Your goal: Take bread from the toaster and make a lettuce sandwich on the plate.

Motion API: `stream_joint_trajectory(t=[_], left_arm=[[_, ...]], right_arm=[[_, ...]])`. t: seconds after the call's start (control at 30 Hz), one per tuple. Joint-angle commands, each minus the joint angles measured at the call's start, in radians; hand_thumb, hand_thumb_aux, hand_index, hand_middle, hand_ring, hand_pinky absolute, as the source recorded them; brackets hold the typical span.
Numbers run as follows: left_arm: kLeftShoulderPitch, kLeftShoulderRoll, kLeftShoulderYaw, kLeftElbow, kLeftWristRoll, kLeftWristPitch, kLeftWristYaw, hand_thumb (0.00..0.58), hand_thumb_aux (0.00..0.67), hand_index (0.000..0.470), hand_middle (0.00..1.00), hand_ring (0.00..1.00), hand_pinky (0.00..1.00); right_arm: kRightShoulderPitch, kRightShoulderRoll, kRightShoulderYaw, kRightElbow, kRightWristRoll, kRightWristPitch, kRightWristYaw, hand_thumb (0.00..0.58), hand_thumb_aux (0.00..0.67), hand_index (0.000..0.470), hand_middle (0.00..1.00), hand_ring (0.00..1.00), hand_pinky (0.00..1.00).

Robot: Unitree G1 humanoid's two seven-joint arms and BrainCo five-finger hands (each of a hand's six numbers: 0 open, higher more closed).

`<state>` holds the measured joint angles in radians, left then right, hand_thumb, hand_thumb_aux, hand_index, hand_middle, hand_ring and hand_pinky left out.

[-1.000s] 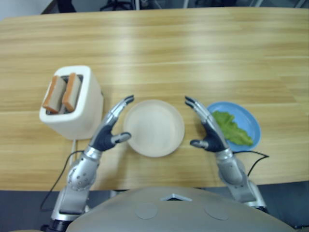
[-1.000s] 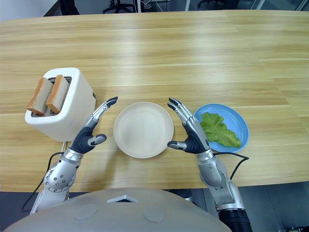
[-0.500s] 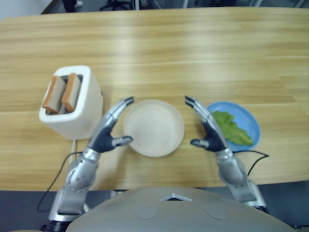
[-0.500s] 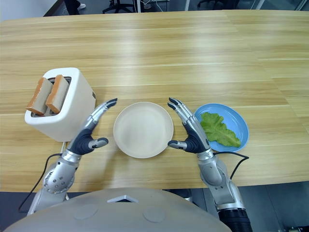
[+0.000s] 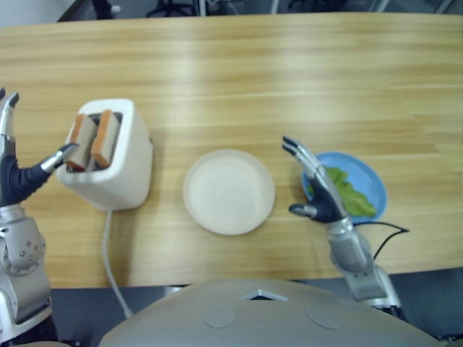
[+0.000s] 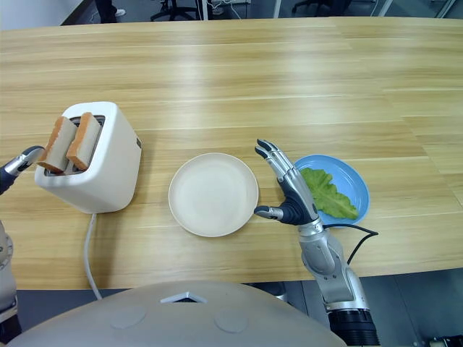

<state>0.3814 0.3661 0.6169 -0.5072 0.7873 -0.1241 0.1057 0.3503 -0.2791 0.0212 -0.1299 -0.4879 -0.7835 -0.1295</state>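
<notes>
No step is complete. Both bread slices (image 5: 92, 137) stand in the toaster (image 5: 119, 177), 9 o'clock from the bare plate (image 5: 228, 191). The lettuce (image 5: 349, 192) lies on the blue dish (image 5: 365, 168) at 3 o'clock. The left hand (image 5: 13, 179) beside the toaster and the right hand (image 5: 320, 201) beside the plate are spread, holding nothing.

Two bread slices (image 6: 71, 142) in toaster (image 6: 108, 173)

black-palmed right hand (image 6: 292, 201), silver forearm (image 6: 323, 259)
</notes>
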Motion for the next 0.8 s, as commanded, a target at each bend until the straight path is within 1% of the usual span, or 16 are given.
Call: stream_joint_trajectory(t=[0.03, 0.23, 0.43, 0.47, 0.5, 0.53, 0.57, 0.6, 0.67, 0.8], left_arm=[[0.011, 0.019, -0.069, 0.092, 0.079, 0.091, -0.064, 0.0, 0.0, 0.0, 0.0, 0.0, 0.0], [0.03, 0.034, -0.163, 0.158, 0.119, 0.161, -0.11, 0.0, 0.0, 0.0, 0.0, 0.0, 0.0], [0.028, 0.054, -0.207, 0.157, 0.105, 0.179, -0.12, 0.0, 0.0, 0.0, 0.0, 0.0, 0.0], [0.025, 0.059, -0.211, 0.157, 0.102, 0.182, -0.118, 0.19, 0.121, 0.083, 0.0, 0.0, 0.0], [0.023, 0.064, -0.213, 0.158, 0.098, 0.185, -0.116, 0.19, 0.121, 0.083, 0.0, 0.0, 0.0], [0.02, 0.068, -0.213, 0.158, 0.092, 0.183, -0.112, 0.325, 0.226, 0.155, 0.0, 0.0, 0.0], [0.017, 0.071, -0.212, 0.156, 0.088, 0.183, -0.106, 0.577, 0.62, 0.426, 0.0, 0.0, 0.0], [0.014, 0.073, -0.211, 0.154, 0.084, 0.181, -0.099, 0.58, 0.67, 0.46, 0.0, 0.0, 0.0], [0.006, 0.074, -0.209, 0.147, 0.069, 0.176, -0.087, 0.58, 0.67, 0.46, 0.0, 0.0, 0.0], [-0.015, 0.077, -0.206, 0.144, 0.038, 0.167, -0.065, 0.58, 0.67, 0.46, 0.0, 0.0, 0.0]], right_arm=[[0.001, -0.002, -0.009, -0.006, 0.0, 0.011, -0.002, 0.0, 0.0, 0.0, 0.0, 0.0, 0.0], [-0.003, -0.006, -0.013, -0.007, 0.002, 0.012, -0.004, 0.0, 0.0, 0.0, 0.0, 0.0, 0.0], [-0.009, -0.01, -0.027, -0.016, -0.001, 0.017, -0.008, 0.0, 0.0, 0.0, 0.0, 0.0, 0.0], [-0.01, -0.012, -0.034, -0.019, -0.006, 0.019, -0.01, 0.0, 0.0, 0.0, 0.0, 0.0, 0.0], [-0.011, -0.014, -0.042, -0.023, -0.01, 0.021, -0.012, 0.0, 0.0, 0.0, 0.0, 0.0, 0.0], [-0.013, -0.016, -0.051, -0.028, -0.016, 0.023, -0.014, 0.0, 0.0, 0.0, 0.0, 0.0, 0.0], [-0.014, -0.019, -0.06, -0.033, -0.024, 0.028, -0.016, 0.0, 0.0, 0.0, 0.0, 0.0, 0.0], [-0.018, -0.026, -0.07, -0.038, -0.038, 0.035, -0.017, 0.0, 0.0, 0.0, 0.0, 0.0, 0.0], [-0.028, -0.039, -0.093, -0.038, -0.071, 0.047, -0.028, 0.0, 0.0, 0.0, 0.0, 0.0, 0.0], [-0.043, -0.088, -0.148, -0.038, -0.153, 0.124, -0.036, 0.0, 0.0, 0.0, 0.0, 0.0, 0.0]])
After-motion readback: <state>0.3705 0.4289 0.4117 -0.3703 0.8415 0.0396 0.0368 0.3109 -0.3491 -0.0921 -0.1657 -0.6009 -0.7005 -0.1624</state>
